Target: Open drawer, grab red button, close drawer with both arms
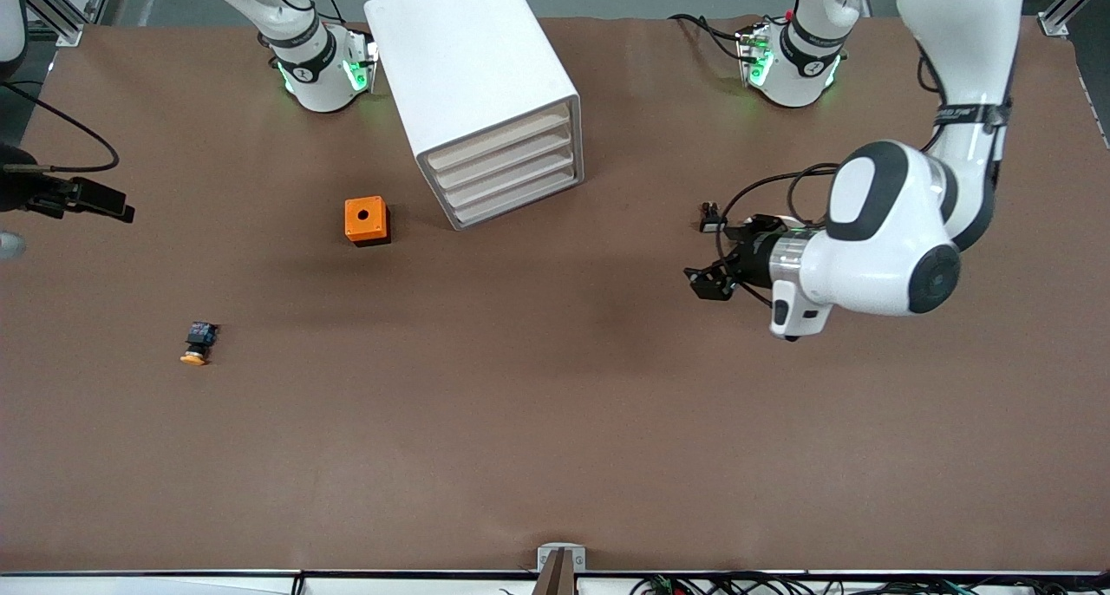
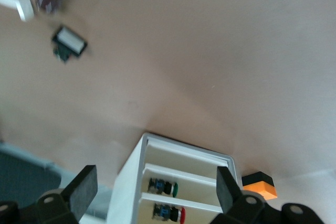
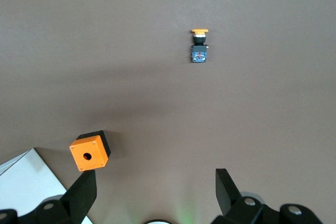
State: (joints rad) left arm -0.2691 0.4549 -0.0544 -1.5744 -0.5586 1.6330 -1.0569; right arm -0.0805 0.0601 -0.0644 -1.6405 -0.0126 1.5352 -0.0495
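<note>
The white cabinet (image 1: 473, 75) stands between the arms' bases, and all of its beige drawer fronts (image 1: 507, 174) are shut. In the left wrist view the red-capped button (image 2: 169, 213) lies inside one drawer level of the cabinet (image 2: 128, 182), beside a level holding a green-capped one (image 2: 163, 187). My left gripper (image 1: 708, 252) hangs open and empty over the table toward the left arm's end, facing the drawer fronts from a distance, as its own view shows (image 2: 156, 190). My right gripper (image 3: 156, 192) is open and empty, high over the table near the orange box.
An orange box with a hole (image 1: 366, 220) (image 3: 90, 151) sits beside the cabinet toward the right arm's end. A button with an orange-yellow cap (image 1: 198, 343) (image 3: 199, 45) lies nearer the front camera. My black right gripper juts in at the table's right-arm end.
</note>
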